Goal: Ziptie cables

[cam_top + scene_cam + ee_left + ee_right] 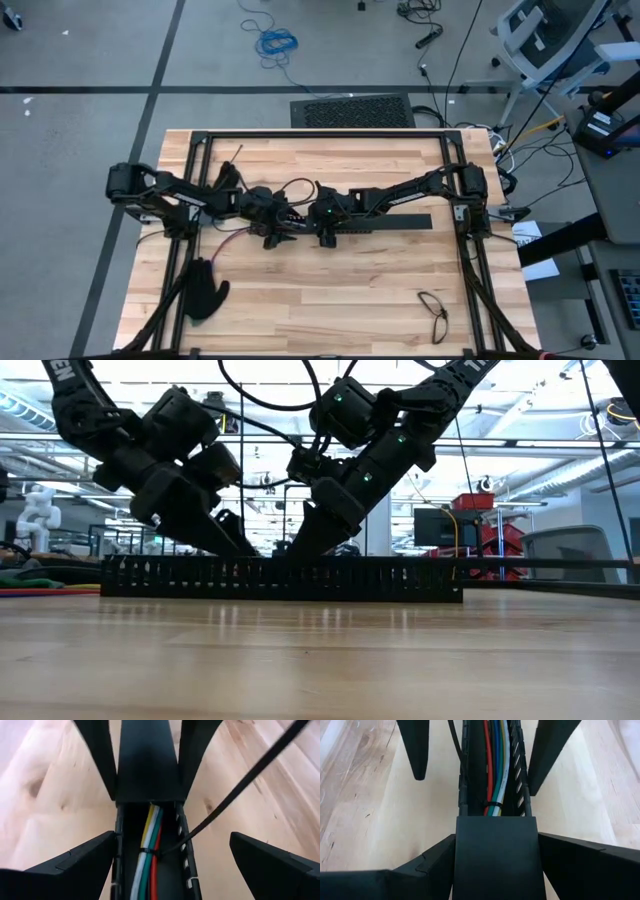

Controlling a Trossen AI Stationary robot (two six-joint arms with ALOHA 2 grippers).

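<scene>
The cables, a bundle of yellow, white, green and red wires, lie inside a long black slotted bar that rests flat on the table. A thin dark ziptie loops round the bundle, and its tail slants up and away. The cables and the ziptie loop also show in the right wrist view. My left gripper is open, one finger on each side of the bar at the looped spot. My right gripper is shut on the bar's smooth closed section, facing the left one. My right gripper pinches the bar's smooth closed section between its two fingers, one on each side wall. It comes slanting down from the table's right, and the fingers point along the bar. The bar lies flat on the table.
A black glove lies near the front left. A dark looped thing lies at the front right. A thin dark strip stands at the far left. Black frame rails border the tabletop. More coloured wires lie at the table's left.
</scene>
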